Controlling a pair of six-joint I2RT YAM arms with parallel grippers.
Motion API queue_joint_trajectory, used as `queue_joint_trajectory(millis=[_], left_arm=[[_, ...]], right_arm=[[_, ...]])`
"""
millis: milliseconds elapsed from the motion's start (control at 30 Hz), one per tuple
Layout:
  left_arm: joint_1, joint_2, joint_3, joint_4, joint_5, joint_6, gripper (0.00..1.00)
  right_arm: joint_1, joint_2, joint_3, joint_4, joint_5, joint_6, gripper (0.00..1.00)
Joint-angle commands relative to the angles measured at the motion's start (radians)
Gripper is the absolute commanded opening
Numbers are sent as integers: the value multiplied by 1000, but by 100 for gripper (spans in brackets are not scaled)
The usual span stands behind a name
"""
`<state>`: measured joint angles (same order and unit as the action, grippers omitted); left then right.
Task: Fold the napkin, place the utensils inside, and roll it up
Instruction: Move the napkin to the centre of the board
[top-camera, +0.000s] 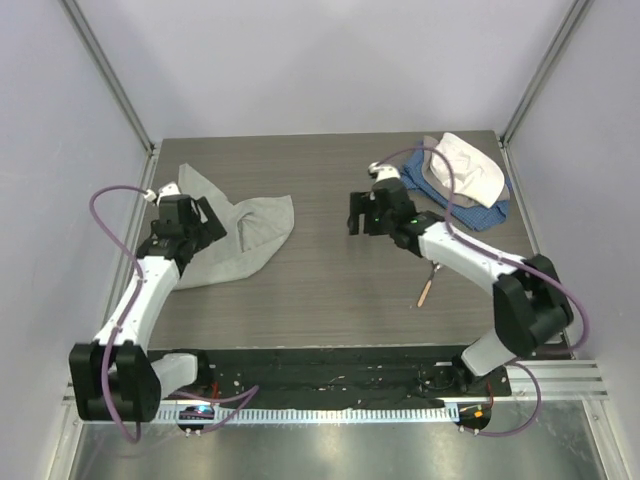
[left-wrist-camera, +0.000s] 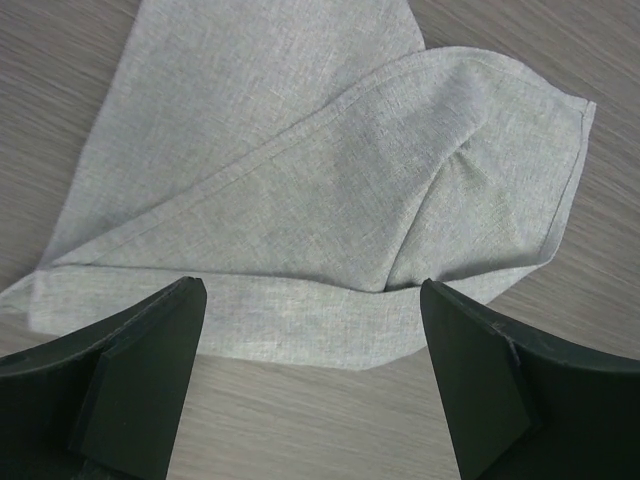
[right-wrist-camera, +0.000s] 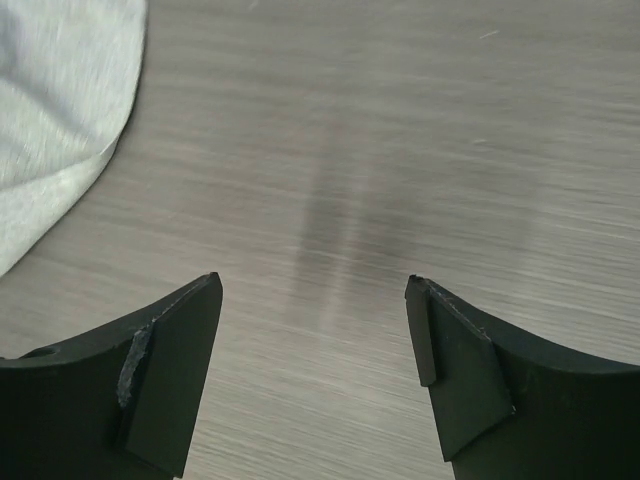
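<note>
The light grey napkin (top-camera: 240, 235) lies rumpled and partly folded over itself on the left of the table. It fills the upper part of the left wrist view (left-wrist-camera: 330, 180), and its edge shows at the top left of the right wrist view (right-wrist-camera: 50, 110). My left gripper (top-camera: 205, 215) is open and empty, just above the napkin's left part (left-wrist-camera: 312, 300). My right gripper (top-camera: 358, 215) is open and empty over bare wood right of the napkin (right-wrist-camera: 312, 295). The spoon (top-camera: 427, 287), with its wooden handle, lies under my right arm near the table's front right.
A heap of blue, grey and white cloths (top-camera: 462, 178) sits at the back right corner. The wooden table (top-camera: 330, 290) is walled by pale panels at the back and sides. A black rail runs along the front edge.
</note>
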<state>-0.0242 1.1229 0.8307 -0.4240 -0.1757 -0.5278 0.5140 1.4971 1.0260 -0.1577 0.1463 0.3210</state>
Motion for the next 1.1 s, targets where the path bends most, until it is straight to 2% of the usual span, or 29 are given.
queue_joint_trajectory(millis=[0,233,633,733,767,867,1067], left_arm=[[-26,159,57,132,35,-58,91],[-71,357,146,186,61,-46,87],[-100,555,200,197,76,-31,65],[-147,580,208,206,68,-18,42],[-161,584,209,206,68,-17,23],[-236,592,208,209,73,-18,0],[-427,592,197,215,74,-46,0]], right_arm=[[84,142,139,12,-73,78,81],[159,400,348,-9,-93,104,77],[176,736,749,-92,-5,60,77],[178,767,802,-124,28,50,77],[178,769,810,-131,38,46,77],[178,746,786,-160,108,32,77],[164,614,657,-212,167,7,78]])
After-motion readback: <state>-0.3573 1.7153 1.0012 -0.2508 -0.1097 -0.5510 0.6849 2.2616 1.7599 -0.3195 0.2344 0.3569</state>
